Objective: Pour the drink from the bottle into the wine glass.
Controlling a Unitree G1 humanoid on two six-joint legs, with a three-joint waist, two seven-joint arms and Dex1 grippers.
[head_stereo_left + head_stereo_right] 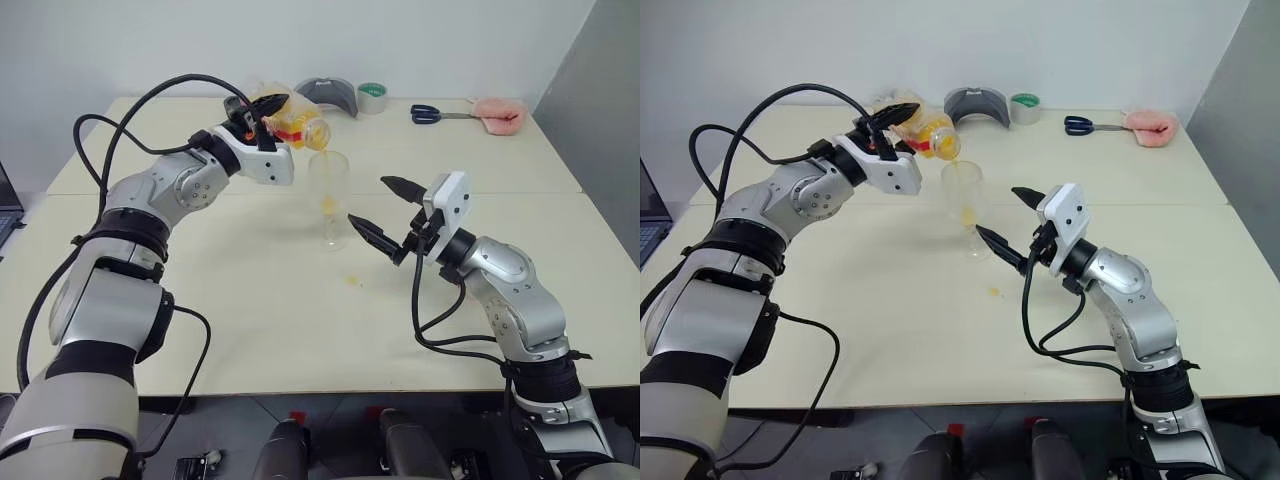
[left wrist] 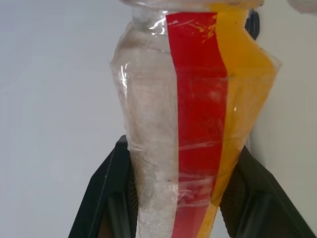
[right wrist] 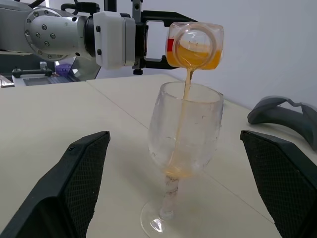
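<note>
Nearest, the right end effector [image 1: 385, 207] waits spread beside the wine glass [image 3: 184, 148] while the left end effector [image 1: 262, 117], pinching the tipped bottle [image 3: 194, 45], pours the drink [image 3: 187, 84]; next comes righting it.

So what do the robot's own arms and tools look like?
Both arms have silver-grey metallic shells with black joint bands and loose black cables looping alongside. Each wrist ends in a white boxy housing. The left tool and right tool each have two black, pointed wedge fingers with textured grid-pattern inner pads.
</note>
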